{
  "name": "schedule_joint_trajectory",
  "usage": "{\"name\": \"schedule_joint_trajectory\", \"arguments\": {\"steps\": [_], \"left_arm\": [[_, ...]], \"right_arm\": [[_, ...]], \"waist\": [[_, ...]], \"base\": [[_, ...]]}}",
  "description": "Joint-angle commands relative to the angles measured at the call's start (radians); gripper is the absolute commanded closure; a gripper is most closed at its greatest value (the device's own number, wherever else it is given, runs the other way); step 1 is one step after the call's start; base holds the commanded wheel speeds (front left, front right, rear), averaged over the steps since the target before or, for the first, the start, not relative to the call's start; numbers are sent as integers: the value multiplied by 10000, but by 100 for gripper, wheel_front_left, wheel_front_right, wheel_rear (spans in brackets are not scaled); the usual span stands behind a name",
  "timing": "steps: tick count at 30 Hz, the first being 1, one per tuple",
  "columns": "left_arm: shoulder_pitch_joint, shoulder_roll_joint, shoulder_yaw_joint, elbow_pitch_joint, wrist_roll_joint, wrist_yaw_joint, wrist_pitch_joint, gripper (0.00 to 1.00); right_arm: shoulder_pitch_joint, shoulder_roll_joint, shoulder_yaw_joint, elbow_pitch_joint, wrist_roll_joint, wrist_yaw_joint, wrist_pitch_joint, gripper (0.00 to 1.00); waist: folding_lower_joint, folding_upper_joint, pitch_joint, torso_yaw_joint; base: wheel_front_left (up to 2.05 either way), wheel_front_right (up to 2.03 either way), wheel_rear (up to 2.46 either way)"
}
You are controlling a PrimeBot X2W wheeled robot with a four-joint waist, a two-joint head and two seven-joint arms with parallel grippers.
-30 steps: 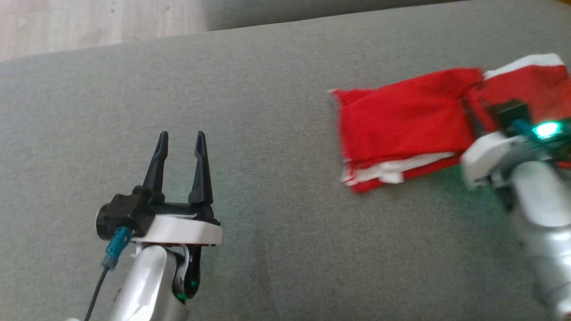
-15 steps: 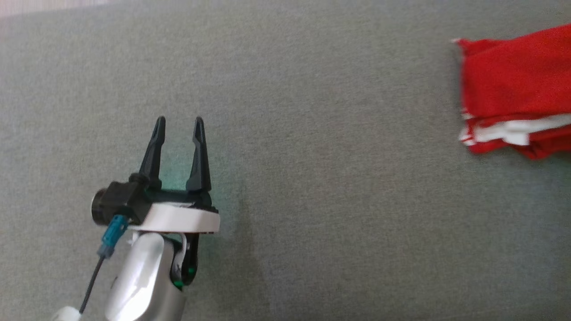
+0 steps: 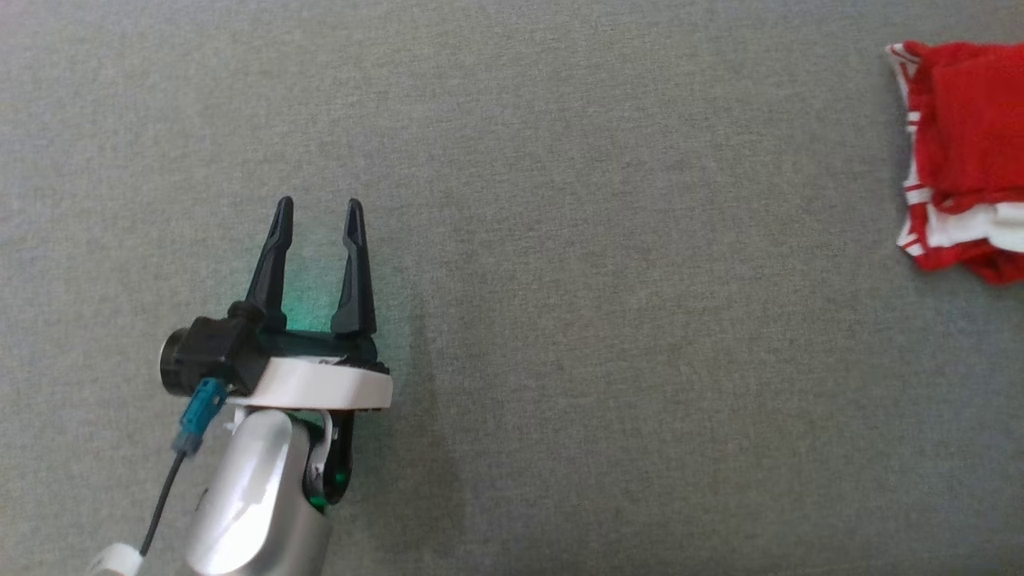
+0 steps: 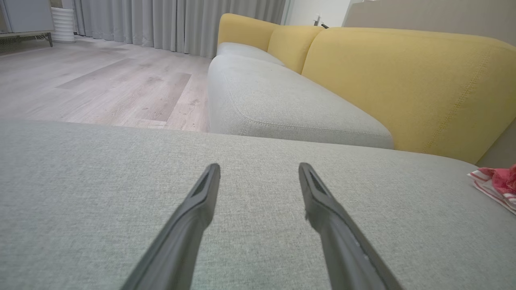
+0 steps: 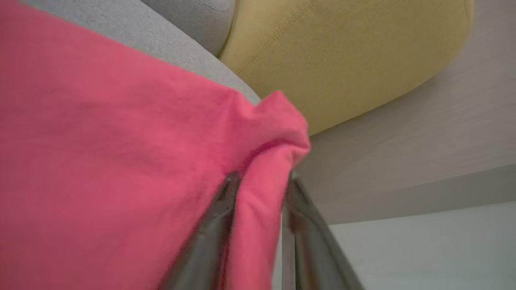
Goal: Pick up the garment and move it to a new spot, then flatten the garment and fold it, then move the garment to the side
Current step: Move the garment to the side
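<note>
Red folded garment (image 3: 968, 120) sits right on grey cushion (image 3: 600, 280), likely set aside; right tool (image 5: 262, 177) straddles it, grip unclear; left tool (image 3: 318, 206) spread.

The left gripper (image 3: 318, 205) points forward, fingers wide apart, and the right gripper (image 5: 262, 177) has a fold of the garment (image 5: 100, 161) between its fingers.

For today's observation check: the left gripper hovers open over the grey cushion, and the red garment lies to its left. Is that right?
No. The head view shows the garment to the right of the open left gripper, on the grey cushion.
</note>
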Motion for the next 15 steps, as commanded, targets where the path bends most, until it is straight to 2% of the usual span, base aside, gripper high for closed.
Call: {"name": "schedule_joint_trajectory", "arguments": {"steps": [1,9,15], "left_arm": [[-286,76,339,-275,113,-22,-92,0],[-164,76,424,-151,90,-61,-92,0],[154,76,531,-279,-1,6,-92,0]], "right_arm": [[13,-302,-55,-299,-103,-9,-10,0],[161,554,-911,-1223,-570,-9,-156,0],[406,1703,-1286,-2455,-347,-9,-523,0]], "waist": [[-2,0,-28,-19],[-2,0,-800,-175],[-2,0,-1781,-178]], "base": [[0,0,0],[0,0,0],[0,0,0]]}}
